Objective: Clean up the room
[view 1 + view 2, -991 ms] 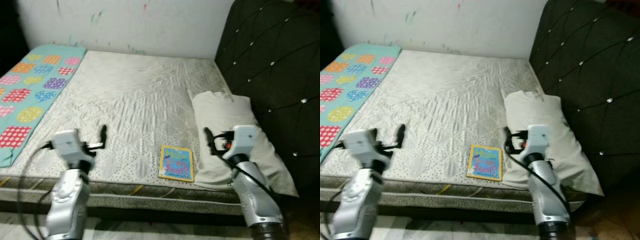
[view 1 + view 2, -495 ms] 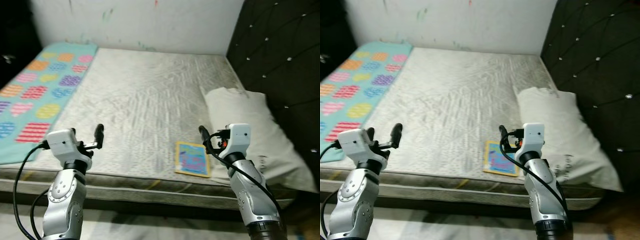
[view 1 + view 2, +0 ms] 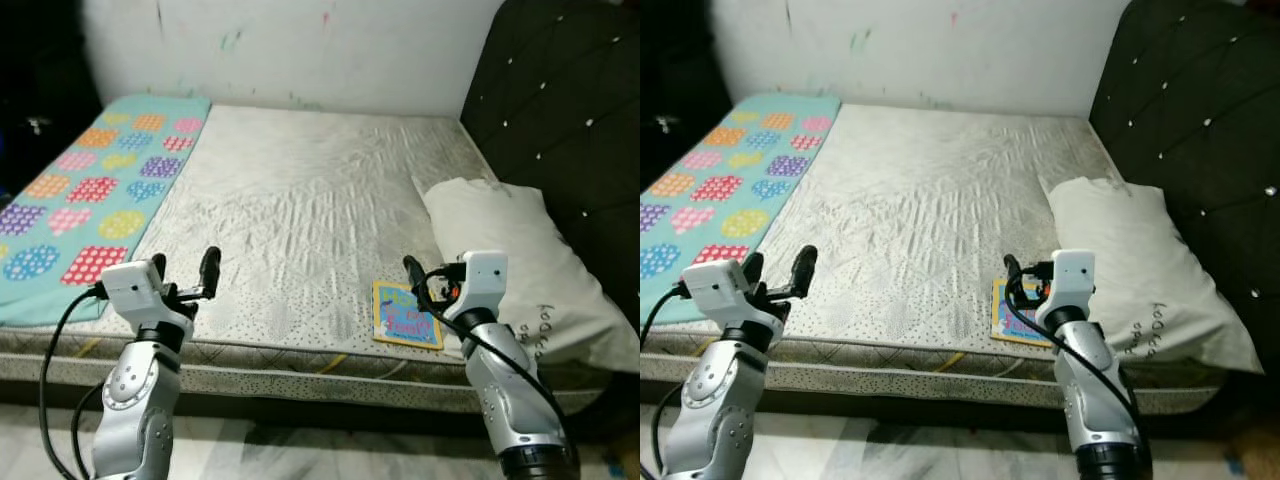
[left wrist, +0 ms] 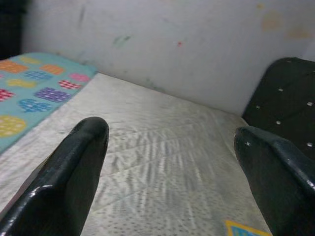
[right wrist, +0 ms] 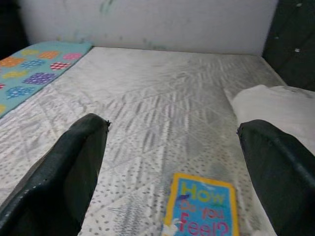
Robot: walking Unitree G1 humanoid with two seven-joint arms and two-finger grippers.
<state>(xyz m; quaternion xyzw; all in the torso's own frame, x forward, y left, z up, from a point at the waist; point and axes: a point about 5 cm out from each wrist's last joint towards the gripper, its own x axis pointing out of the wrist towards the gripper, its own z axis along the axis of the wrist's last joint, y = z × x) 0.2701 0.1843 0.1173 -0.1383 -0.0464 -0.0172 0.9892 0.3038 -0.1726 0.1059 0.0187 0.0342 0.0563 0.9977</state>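
A blue children's book [image 3: 407,315] with a yellow border lies flat on the grey quilted mattress [image 3: 310,195], close to its front edge and just left of a white pillow [image 3: 520,260]. My right gripper [image 3: 427,284] hovers open in front of the bed, short of the book; in the right wrist view the book [image 5: 202,206] lies between and beyond the two black fingers [image 5: 69,172]. My left gripper [image 3: 184,272] is held open in front of the mattress, with nothing between its fingers [image 4: 74,167].
A teal blanket [image 3: 90,190] with coloured patches covers the bed's left side. A dark tufted headboard [image 3: 570,110] rises on the right, behind the pillow. A scribbled white wall [image 3: 300,50] backs the bed. Pale floor [image 3: 300,455] runs along the bed's front.
The camera has shifted, so the bed now sits further right and more of the blanket shows. Both arms keep their raised, open pose. Book and pillow have not moved on the bed.
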